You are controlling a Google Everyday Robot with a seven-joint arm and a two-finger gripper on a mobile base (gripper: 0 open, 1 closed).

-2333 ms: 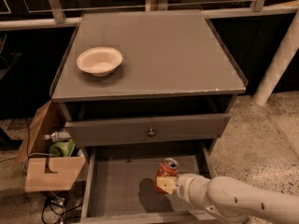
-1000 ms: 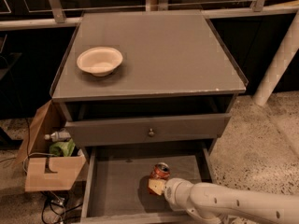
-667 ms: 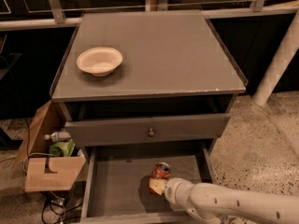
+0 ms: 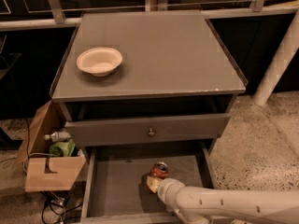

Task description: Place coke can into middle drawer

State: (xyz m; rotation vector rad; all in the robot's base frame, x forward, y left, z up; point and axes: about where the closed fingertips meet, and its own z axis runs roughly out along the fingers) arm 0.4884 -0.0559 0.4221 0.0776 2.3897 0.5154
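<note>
Speckled stone floor [image 4: 254, 134] with a grey cabinet [image 4: 159, 50] standing against a dark background; a white post [image 4: 278, 59] leans at the right. A cream bowl [image 4: 99, 61] sits on the left part of the cabinet top, upright and well apart from everything else.

Below the top, a drawer with a small brass knob [image 4: 151, 133] is pulled out slightly. Under it, the middle drawer [image 4: 114, 190] is pulled out further, with its flat grey floor exposed.

The coke can [image 4: 160, 170] is inside the middle drawer, right of centre, upright or nearly so, silver top up. The gripper [image 4: 153, 183] is inside the same drawer, just in front of and touching the can. It is grasping the can. The white arm [image 4: 224, 203] enters from the lower right.

Left of the cabinet, an open cardboard box [image 4: 51, 174] holds a plastic bottle [image 4: 56, 136] and something green [image 4: 63, 148]. Cables [image 4: 53, 208] lie on the floor in front of the box.
</note>
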